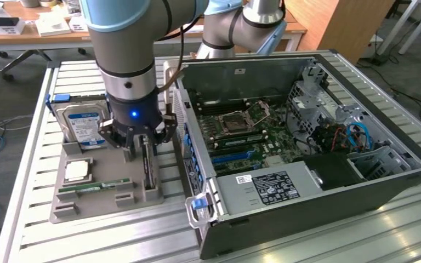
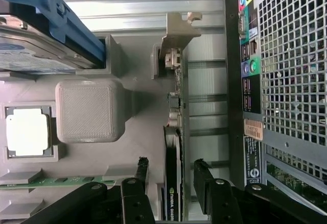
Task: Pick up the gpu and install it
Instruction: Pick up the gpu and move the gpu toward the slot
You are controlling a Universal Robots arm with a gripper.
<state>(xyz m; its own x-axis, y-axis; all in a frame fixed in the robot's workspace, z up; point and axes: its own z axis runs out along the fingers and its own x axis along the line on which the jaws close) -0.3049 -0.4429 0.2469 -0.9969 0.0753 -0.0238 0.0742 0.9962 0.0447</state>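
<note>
The gpu (image 1: 147, 171) stands on its long edge in a slot of the grey holder tray (image 1: 86, 205). In the wrist view the gpu (image 2: 172, 188) is seen edge-on, a thin dark card with its silver bracket (image 2: 176, 45) at the far end. My gripper (image 1: 143, 148) hangs straight above the card. In the wrist view the gripper (image 2: 172, 175) is open, with one black finger (image 2: 142, 169) on each side of the card. A gap shows between each finger and the card. Nothing is held.
The tray also holds a hard drive (image 1: 85, 123) in a blue caddy, a CPU (image 1: 77, 171) and a green RAM stick (image 1: 94, 186). The open computer case (image 1: 386, 181) lies close by on the exterior view's right, its motherboard (image 1: 240, 137) exposed. The case's rear panel (image 2: 286, 81) is next to the card.
</note>
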